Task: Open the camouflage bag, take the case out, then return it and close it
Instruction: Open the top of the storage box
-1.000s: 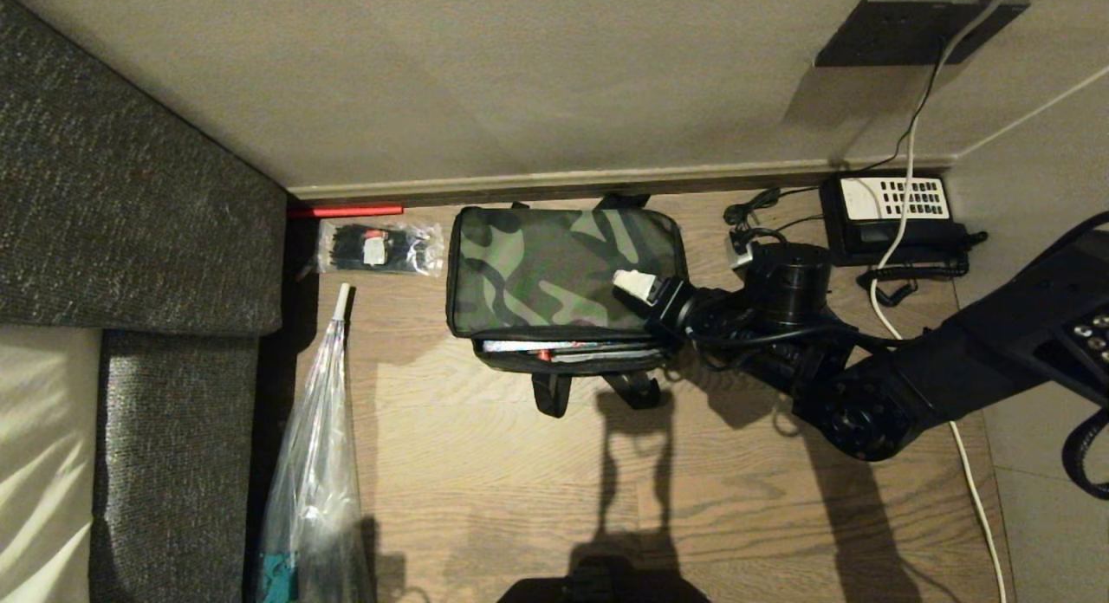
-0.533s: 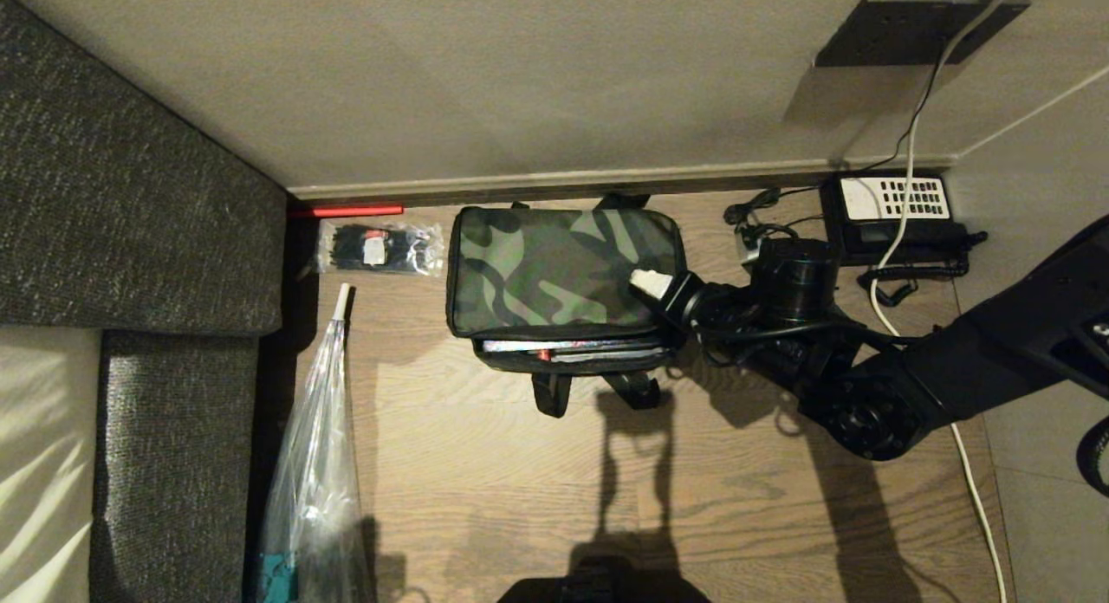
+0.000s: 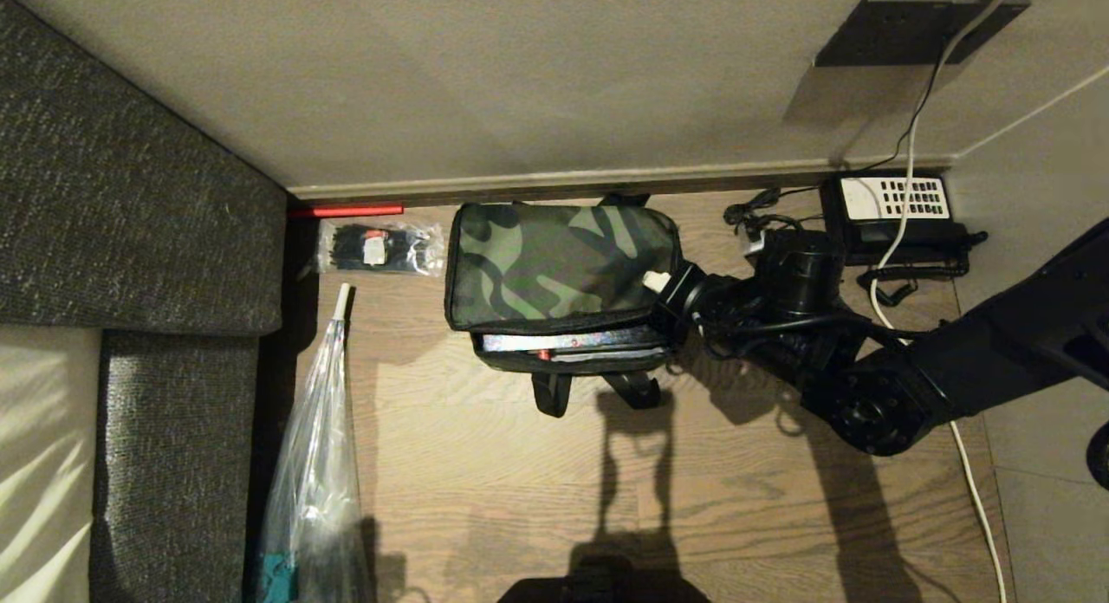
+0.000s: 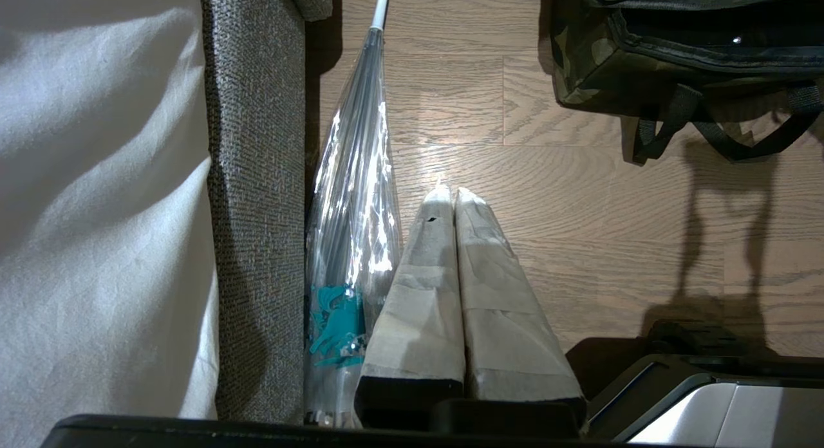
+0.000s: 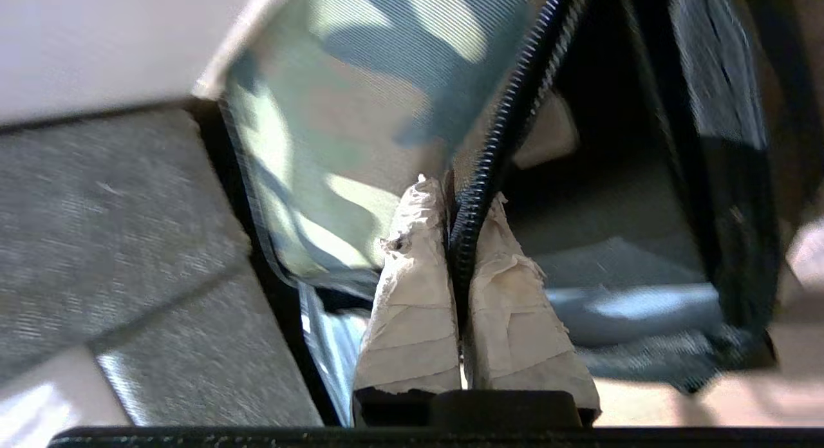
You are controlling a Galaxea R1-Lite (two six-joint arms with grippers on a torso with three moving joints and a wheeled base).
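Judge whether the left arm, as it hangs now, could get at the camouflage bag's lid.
Probably not without moving. The left gripper hangs shut over bare floor beside the umbrella, apart from the camouflage bag. The right gripper already pinches the lid's zipper edge.

Camouflage bag [image 3: 554, 261] against wall – phone [image 3: 892, 211] to its right, umbrella [image 3: 316, 464] & sofa [image 3: 130, 204] left.
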